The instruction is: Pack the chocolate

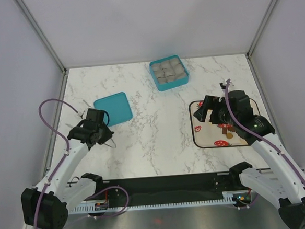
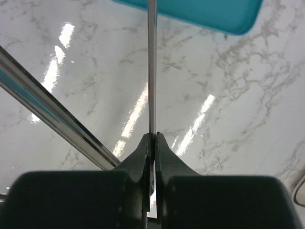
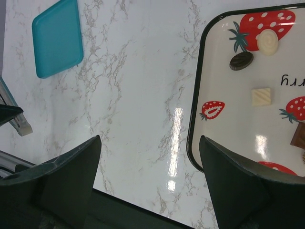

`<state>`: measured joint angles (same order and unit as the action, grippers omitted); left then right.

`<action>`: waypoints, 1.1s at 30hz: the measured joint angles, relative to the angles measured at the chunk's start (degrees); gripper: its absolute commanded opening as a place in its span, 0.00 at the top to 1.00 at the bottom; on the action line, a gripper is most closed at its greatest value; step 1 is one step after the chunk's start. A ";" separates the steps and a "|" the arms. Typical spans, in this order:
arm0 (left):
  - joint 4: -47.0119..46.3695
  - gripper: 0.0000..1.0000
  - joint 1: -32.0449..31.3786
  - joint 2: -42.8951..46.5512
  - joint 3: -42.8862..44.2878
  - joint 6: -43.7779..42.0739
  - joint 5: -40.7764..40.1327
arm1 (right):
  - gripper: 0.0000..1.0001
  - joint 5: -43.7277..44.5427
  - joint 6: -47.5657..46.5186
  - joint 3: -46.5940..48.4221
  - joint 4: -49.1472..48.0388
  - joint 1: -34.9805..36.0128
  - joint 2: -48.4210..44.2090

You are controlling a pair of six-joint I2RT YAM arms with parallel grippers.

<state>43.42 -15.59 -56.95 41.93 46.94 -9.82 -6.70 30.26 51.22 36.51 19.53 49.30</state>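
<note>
Several pieces of chocolate lie on a strawberry-print tray (image 3: 224,71): a white round one (image 3: 268,41), a dark oval (image 3: 241,60), a whitish square (image 3: 261,96) and a brown block (image 3: 299,135). My right gripper (image 3: 150,139) hangs open over the marble just left of the tray's edge, nothing between its fingers. In the top view it (image 1: 203,110) sits above the tray (image 1: 206,138) and the arm hides most of the candies. My left gripper (image 2: 153,134) is shut on thin metal tongs (image 2: 151,71), at the table's left (image 1: 104,134).
A teal box with grey compartments (image 1: 153,72) stands at the back centre. Its flat teal lid (image 1: 114,108) lies just beyond the left gripper and shows in both wrist views (image 2: 205,12) (image 3: 57,38). Enclosure walls ring the marble table.
</note>
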 measured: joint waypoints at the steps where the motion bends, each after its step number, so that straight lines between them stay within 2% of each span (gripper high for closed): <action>1: 0.28 0.98 -2.01 -0.15 0.96 0.17 -0.66 | 0.07 0.00 0.00 0.02 0.20 0.00 -0.55; 5: 1.73 0.98 -14.12 -5.14 7.63 2.03 -1.97 | 0.07 0.02 -0.02 0.22 0.76 0.00 -1.73; 8: 1.49 0.98 -23.82 -13.90 14.99 3.87 -2.23 | 0.08 0.00 -0.02 0.35 0.92 0.00 -2.12; 14: 1.20 0.98 -36.11 -30.18 27.47 6.16 -2.49 | 0.07 0.09 -0.09 0.35 2.23 0.00 -2.84; 18: 1.01 0.98 -39.10 -39.45 32.68 6.54 -1.99 | 0.07 0.55 -0.52 0.35 3.04 0.00 -4.31; 24: 0.81 0.98 -39.30 -49.31 37.13 6.56 -0.11 | 0.07 1.25 -1.07 0.35 4.79 0.00 -5.92; 33: -0.24 0.98 -39.26 -55.78 40.65 6.56 3.45 | 0.06 2.71 -1.55 0.35 5.18 0.00 -6.56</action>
<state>43.18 -54.85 -112.73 82.59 53.49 -6.37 -3.99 28.71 51.57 41.69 19.53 42.74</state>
